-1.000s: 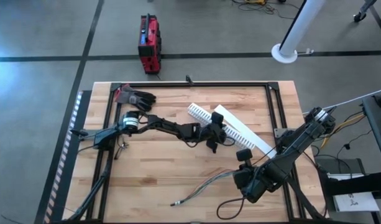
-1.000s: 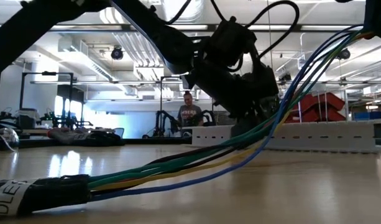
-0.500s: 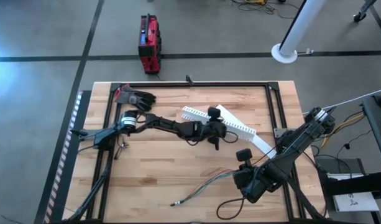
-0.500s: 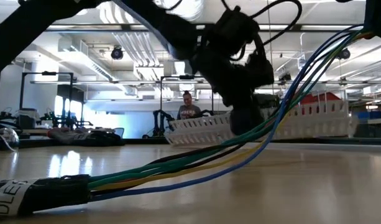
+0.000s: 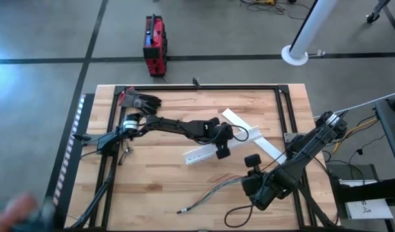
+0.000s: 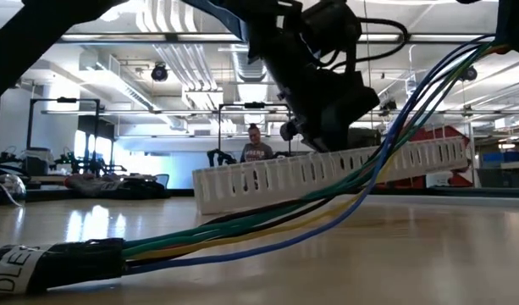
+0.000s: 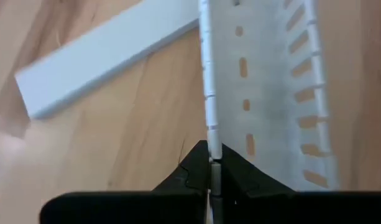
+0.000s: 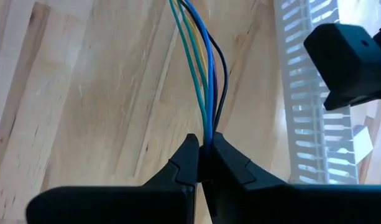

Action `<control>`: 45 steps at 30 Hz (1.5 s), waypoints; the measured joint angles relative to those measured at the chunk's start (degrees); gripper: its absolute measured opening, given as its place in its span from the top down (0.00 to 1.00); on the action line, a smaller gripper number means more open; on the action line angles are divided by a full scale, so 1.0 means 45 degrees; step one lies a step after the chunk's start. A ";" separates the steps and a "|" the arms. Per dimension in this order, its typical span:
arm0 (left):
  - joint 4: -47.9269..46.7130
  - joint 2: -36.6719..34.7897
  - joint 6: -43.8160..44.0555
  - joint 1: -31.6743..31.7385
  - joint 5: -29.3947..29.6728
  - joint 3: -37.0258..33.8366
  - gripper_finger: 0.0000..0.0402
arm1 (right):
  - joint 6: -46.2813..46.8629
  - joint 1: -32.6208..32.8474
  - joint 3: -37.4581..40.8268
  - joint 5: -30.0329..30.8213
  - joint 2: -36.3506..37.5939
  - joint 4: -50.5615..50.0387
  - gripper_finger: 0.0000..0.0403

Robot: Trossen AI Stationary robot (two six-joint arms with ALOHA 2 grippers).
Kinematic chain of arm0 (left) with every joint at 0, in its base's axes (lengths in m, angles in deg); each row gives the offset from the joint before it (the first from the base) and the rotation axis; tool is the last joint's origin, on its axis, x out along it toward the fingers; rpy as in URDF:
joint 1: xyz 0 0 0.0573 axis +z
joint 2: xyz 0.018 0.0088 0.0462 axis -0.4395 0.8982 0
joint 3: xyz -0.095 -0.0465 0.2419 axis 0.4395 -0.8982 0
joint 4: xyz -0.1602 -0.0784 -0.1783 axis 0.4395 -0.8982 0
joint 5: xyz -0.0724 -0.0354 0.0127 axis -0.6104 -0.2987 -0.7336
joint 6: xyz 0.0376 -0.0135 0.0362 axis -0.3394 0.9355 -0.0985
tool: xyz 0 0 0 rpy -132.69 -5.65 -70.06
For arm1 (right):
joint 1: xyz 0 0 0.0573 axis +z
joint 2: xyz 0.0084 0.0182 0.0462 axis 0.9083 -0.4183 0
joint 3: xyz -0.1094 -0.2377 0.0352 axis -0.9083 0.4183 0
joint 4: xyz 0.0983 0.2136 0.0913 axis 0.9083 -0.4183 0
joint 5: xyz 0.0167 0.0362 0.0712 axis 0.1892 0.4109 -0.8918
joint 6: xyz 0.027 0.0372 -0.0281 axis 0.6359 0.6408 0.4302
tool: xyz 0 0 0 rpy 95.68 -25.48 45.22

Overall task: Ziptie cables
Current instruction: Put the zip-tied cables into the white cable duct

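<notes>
High view is showing you both arms busy at once. Your left gripper (image 5: 221,147) is reaching over the middle of the wooden table (image 5: 152,187), and the left wrist view is showing its fingers (image 7: 193,176) pinched together on one thin side wall of the white slotted channel (image 5: 203,152), which is hanging tilted above the boards in the low view. You are probably holding it by the wall because that edge is thin enough to fit between the pads. The flat lid (image 5: 252,136) is lying just beyond it, a plain smooth white strip.

Your right gripper (image 5: 256,182) is sitting near the table's front right, fingers (image 8: 184,163) clamped on the cables (image 5: 210,192). They are trailing from it across the boards toward the front edge. Holding one end seems to be keeping the loose wires gathered and lifted.

These wires are thin, glossy and limp: blue, green, yellow and dark strands, taped together at the far end (image 6: 56,264). That channel is stiff plastic with regular slots.
</notes>
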 joint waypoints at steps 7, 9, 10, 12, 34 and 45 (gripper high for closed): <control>-0.0050 0.0002 -0.0056 -0.0001 -0.0492 -0.0189 0.89 | -0.0153 0.0000 0.0000 0.0003 0.0000 -0.0002 0.98; 0.0022 0.0002 -0.0185 0.0002 -0.1300 -0.0155 0.83 | -0.0217 0.0000 0.0000 0.0003 0.0000 -0.0001 0.98; 0.0036 -0.0002 -0.0237 -0.0002 -0.1729 -0.0155 0.80 | -0.0267 0.0000 0.0000 0.0006 0.0000 0.0001 0.98; -0.0009 -0.0075 -0.0462 -0.0031 -0.2429 -0.0174 0.73 | -0.0378 0.0000 0.0000 0.0008 0.0000 -0.0001 0.98; 0.0936 -0.6480 0.0911 -0.3418 -0.1371 -0.5510 0.58 | -0.1310 -0.1196 -0.1325 0.5443 0.0117 -0.2278 0.98; 0.7873 -0.8450 0.2367 -0.4714 0.1935 -1.2126 0.49 | -0.4621 -0.2931 -0.2187 0.6551 0.0078 -0.0964 0.98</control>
